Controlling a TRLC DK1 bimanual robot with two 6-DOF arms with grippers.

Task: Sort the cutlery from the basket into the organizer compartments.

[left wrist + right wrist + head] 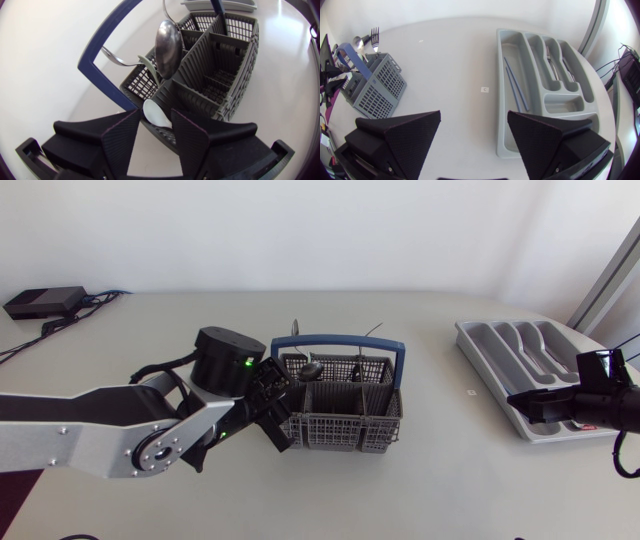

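Observation:
The grey basket (340,430) with a blue handle (338,340) stands mid-table. My left gripper (275,418) is at its left end, fingers open. In the left wrist view a white spoon (157,114) rises from the basket's (210,85) nearest compartment, just ahead of the gap between the fingers (122,145); neither finger clearly touches it. A metal spoon (168,42) and a pale green utensil (150,67) stand further along. My right gripper (475,145) hangs wide open beside the grey organizer (500,115), which holds blue chopsticks (515,85) and metal cutlery (552,62).
The organizer (470,340) lies at the table's right edge, with my right gripper (545,402) at its near end. A small white tag (470,393) lies between basket and organizer. A black box with cables (45,302) sits at the back left.

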